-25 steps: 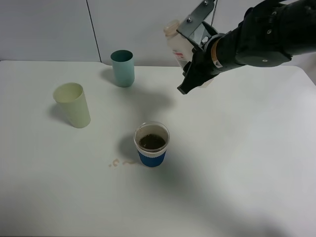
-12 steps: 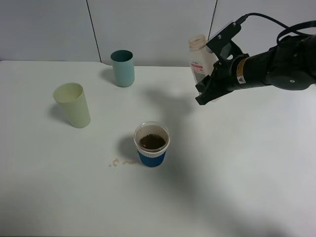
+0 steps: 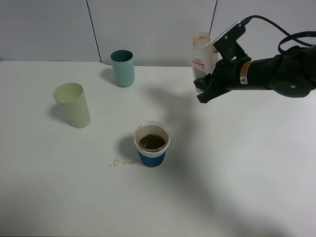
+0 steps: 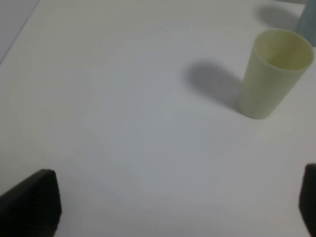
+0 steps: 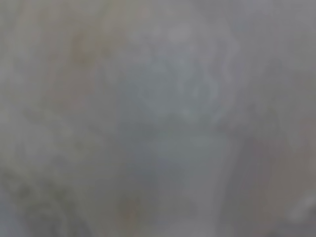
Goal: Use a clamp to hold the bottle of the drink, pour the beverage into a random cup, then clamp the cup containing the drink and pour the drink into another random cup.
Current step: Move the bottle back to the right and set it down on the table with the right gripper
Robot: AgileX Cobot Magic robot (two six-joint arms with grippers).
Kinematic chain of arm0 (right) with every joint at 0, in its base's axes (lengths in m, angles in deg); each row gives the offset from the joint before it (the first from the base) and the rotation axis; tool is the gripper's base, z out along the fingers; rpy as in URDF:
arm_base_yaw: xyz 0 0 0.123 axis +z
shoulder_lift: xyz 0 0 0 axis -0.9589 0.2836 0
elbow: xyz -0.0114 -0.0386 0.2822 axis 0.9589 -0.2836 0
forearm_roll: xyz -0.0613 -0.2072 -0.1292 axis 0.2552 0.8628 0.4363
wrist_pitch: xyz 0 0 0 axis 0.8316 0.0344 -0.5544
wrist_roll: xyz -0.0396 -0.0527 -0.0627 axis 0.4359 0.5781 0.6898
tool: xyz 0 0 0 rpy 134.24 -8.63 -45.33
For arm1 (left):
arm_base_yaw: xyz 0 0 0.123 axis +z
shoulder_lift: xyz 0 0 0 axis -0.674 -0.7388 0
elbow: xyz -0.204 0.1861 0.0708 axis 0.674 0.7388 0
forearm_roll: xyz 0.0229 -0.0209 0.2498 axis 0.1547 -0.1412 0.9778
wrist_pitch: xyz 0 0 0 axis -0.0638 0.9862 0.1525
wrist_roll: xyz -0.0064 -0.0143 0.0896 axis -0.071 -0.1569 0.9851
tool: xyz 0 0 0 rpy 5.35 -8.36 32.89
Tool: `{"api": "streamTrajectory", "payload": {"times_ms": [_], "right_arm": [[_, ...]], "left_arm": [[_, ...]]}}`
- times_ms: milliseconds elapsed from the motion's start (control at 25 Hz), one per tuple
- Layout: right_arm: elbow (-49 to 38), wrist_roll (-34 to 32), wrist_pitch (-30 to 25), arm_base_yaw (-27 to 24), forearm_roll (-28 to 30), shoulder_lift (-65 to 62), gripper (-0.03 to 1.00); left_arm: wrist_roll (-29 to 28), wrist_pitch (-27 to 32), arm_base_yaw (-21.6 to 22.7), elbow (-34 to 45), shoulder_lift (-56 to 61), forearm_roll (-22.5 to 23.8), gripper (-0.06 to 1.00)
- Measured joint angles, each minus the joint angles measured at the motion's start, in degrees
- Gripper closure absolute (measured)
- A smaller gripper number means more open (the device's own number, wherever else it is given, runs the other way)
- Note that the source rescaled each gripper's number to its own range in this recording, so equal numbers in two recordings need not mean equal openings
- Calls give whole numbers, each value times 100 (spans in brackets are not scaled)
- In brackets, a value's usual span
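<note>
My right gripper [image 3: 205, 89] is shut on the lower part of the bottle [image 3: 202, 53], which is nearly upright in the air at the back right; its base is hidden behind the fingers. The bottle looks almost empty. The blue-sleeved cup [image 3: 152, 145] sits mid-table with the dark brown beverage [image 3: 151, 142] inside. The pale yellow-green tumbler [image 3: 72, 104] stands at the left, also the tumbler [image 4: 274, 74] in the left wrist view. My left gripper [image 4: 168, 212] is open and empty, well short of that tumbler, with only its fingertips [image 4: 29, 205] showing. The right wrist view is a grey blur.
A teal cup [image 3: 122, 68] stands at the back, left of the bottle. A few small brown drops [image 3: 116, 163] lie on the white table [image 3: 237, 173] just left of the blue-sleeved cup. A pale wall runs along the table's far edge.
The right arm swung away from over the cup toward the back right and lowered, turning the bottle from tilted to nearly upright. The cups and the left gripper have not moved.
</note>
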Motion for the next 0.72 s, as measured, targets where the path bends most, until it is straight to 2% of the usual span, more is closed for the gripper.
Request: {"api": "streamTrajectory", "payload": {"times_ms": [240,520,720], "right_arm": [[-12,483,750,0,-353,581,95],[-38,1217,1270,-78,-1188,976,96],[-38,1363,1713,-326,-1331,1198,96]], "left_arm": [[0,0,0,0,0,0,5],[0,0,0,0,0,0,5],[0,0,0,0,0,0,5]]}}
